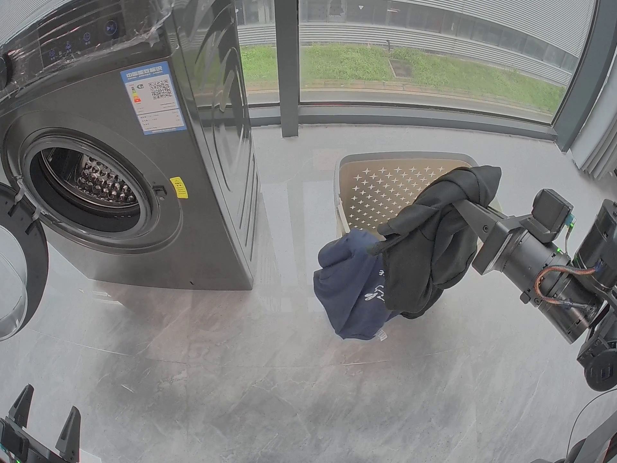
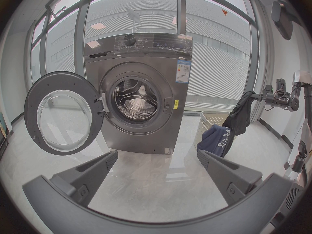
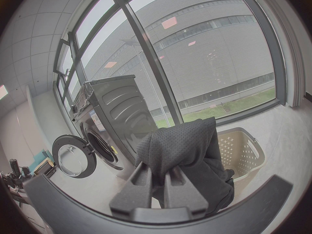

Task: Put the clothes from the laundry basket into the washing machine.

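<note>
The right pincer (image 3: pixel 161 171) is clamped on a fold of a dark grey garment (image 1: pixel 424 252), which hangs from the fingers in a loose bundle above the near side of the laundry basket (image 1: pixel 385 188). A blue garment (image 1: pixel 350 284) is draped over the basket's front rim, right against the hanging grey one (whether the two are tangled I cannot tell). The washing machine (image 1: pixel 193 162) stands well apart to the left, its door (image 1: pixel 19 258) swung wide and the drum opening (image 1: pixel 90 181) bare. The left pincer (image 2: pixel 156 153) is low and open, holding nothing, facing the machine.

The main risk, as I judge it, is the grey bundle pulling the blue one off the rim onto the floor when it is carried away, if cloth has caught on cloth. The grip takes only a fold, so a quick swing could shake the garment free on the way across. At the machine, the trailing lower part could catch on the drum's rim or the door and stay hanging outside.
</note>
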Controlling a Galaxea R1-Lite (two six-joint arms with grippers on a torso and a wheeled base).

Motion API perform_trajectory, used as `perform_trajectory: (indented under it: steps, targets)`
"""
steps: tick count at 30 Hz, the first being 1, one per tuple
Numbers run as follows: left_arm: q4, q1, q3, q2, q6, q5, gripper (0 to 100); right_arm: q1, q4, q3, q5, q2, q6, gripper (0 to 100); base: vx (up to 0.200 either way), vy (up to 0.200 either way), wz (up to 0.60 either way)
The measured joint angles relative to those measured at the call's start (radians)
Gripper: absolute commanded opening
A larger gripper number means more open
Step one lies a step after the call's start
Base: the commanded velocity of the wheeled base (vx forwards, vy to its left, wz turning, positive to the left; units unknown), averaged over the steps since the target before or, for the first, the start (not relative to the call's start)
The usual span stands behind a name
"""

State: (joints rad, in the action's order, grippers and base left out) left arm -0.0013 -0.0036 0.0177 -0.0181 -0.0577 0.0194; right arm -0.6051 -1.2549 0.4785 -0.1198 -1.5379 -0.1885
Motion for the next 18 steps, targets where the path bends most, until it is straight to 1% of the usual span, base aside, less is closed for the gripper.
perform_trajectory:
  steps: [11, 18]
  targets:
    - [0.0, -0.008, 0.0, -0.008, 0.005, 0.0, 100, -0.001, 0.0, -0.003, 0.0, -0.002, -0.002, 0, 0.0, 0.2, 0.0]
    - [0.0, -0.012, 0.0, -0.021, 0.003, 0.0, 100, -0.001, 0.001, -0.003, 0.0, -0.002, -0.002, 0, 0.0, 0.2, 0.0]
